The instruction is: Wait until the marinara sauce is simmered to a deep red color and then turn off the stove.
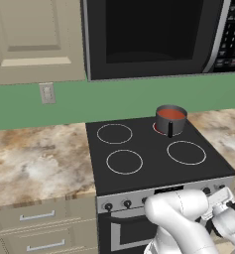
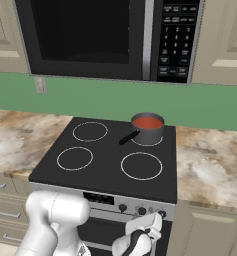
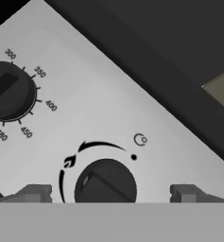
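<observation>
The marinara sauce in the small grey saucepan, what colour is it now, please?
Orange-red marinara sauce, not yet deep red; clearest in the right base view.

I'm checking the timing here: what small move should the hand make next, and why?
Probably ease forward and close on the knob. The hand is open, its fingers either side of the knob and not yet gripping, and the marinara sauce already looks red on the stove.

One stove (image 1: 153, 168) with four ring burners (image 1: 124, 161), one saucepan (image 1: 170, 119) on the burner at 1 o'clock, one pool of marinara sauce (image 1: 171, 114) in it. One microwave (image 1: 153, 34) at 12. One wall outlet (image 1: 47, 93) at 10. Two knobs (image 3: 105, 182) in hand view.
</observation>
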Tool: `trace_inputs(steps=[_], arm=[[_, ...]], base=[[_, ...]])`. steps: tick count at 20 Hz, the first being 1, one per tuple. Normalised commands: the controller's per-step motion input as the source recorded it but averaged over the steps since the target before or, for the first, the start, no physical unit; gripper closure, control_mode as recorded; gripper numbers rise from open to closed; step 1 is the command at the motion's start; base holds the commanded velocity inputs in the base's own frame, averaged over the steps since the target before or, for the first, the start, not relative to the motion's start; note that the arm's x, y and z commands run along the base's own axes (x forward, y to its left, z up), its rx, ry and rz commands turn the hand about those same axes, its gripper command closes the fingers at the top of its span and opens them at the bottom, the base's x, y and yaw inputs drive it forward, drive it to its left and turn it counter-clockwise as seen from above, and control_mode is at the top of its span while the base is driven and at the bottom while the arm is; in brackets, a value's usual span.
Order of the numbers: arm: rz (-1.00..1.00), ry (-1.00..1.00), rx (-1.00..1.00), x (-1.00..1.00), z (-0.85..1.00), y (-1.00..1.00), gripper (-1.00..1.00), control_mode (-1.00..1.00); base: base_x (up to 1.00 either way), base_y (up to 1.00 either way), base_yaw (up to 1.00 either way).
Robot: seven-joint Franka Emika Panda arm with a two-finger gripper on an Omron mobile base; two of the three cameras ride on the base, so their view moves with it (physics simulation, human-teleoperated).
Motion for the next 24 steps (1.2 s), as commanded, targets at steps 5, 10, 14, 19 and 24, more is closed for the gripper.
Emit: trace_inputs(steps=[5,10,14,19,24], arm=[[0.0,0.06,0.0,0.14,0.0,0.0,-1.0,-1.0],[0.0,0.07,0.0,0.07,0.0,0.0,-1.0,-1.0],[0.0,0.06,-0.01,0.08,-0.03,0.0,-1.0,-1.0],[0.0,0.04,-0.01,0.03,-0.01,0.0,-1.0,-1.0],[0.0,0.0,0.0,0.0,0.0,0.04,-1.0,-1.0]], base=[[0.0,0.0,0.0],[0.0,0.0,0.0],[0.0,0.0,0.0],[0.0,0.0,0.0],[0.0,0.0,0.0]])
